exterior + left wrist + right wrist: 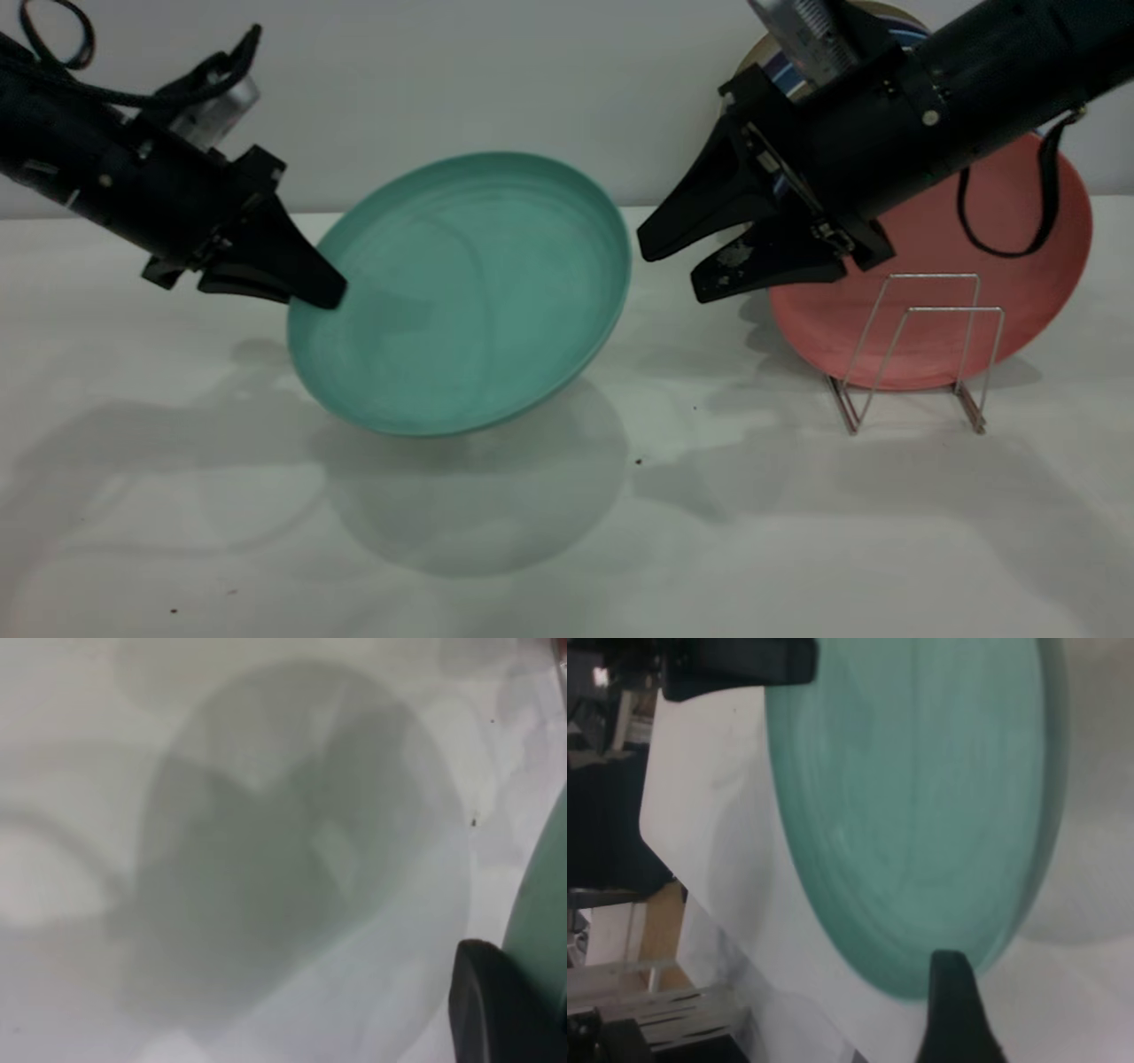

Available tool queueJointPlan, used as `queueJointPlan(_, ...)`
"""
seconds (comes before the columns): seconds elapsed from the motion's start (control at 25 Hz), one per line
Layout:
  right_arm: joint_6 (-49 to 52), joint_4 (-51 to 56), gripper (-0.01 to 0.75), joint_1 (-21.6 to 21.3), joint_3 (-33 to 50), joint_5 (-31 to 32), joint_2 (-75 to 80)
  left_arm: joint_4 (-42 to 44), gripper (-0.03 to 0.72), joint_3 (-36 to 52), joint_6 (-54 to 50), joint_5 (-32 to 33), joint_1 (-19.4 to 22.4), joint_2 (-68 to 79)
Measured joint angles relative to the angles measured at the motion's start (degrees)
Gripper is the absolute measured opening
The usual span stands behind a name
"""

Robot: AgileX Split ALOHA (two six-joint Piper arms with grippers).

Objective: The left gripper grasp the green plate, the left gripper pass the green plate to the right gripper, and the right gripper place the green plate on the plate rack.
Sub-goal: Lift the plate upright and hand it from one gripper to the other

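The green plate (469, 292) hangs tilted above the table, held by its left rim. My left gripper (312, 291) is shut on that rim; one of its fingers (500, 1010) shows against the plate's edge (542, 904) in the left wrist view. My right gripper (678, 266) is open, just right of the plate's right rim and apart from it. In the right wrist view the plate (921, 806) fills the frame beyond one of my right fingers (952, 1010). The plate rack (921, 350) stands at the right, with a pink plate in it.
A salmon-pink plate (939, 266) leans upright in the rack. A striped plate (784, 75) leans on the wall behind the right arm. The table's edge (700, 895) shows in the right wrist view.
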Motion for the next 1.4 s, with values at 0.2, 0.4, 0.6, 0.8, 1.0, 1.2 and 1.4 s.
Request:
queueJointPlan(0.2,0.1,1.4,0.520,0.0,-0.3,0.9,0.7,-0.4,0.014,0.0,0.2,-0.1,-3.3,0.0)
queueJointPlan(0.4,0.0,1.3,0.514,0.0,-0.3,0.9,0.7,-1.0,0.014,0.0,0.2,-0.5,-6.6,0.0)
queueJointPlan(0.6,0.0,0.7,0.331,0.0,-0.3,0.9,0.7,-1.6,0.022,0.0,0.2,-0.3,-7.9,0.0)
queueJointPlan(0.8,-1.5,-0.3,0.128,-0.2,-0.3,-0.5,1.0,-2.1,0.141,0.0,0.2,1.0,-7.9,-0.1)
queueJointPlan(1.0,-4.4,-0.5,0.085,-0.4,-0.3,-0.4,1.0,-3.1,0.464,0.0,0.2,5.8,-7.9,-0.1)
queueJointPlan(1.2,-5.9,-3.5,0.071,-0.9,-0.3,-0.4,-0.9,-3.2,0.679,0.0,0.2,11.1,-7.9,-1.8)
queueJointPlan(1.4,-6.5,-12.7,0.071,-1.4,-0.3,-3.6,-6.3,-3.0,0.681,0.0,0.2,11.7,-7.9,-7.3)
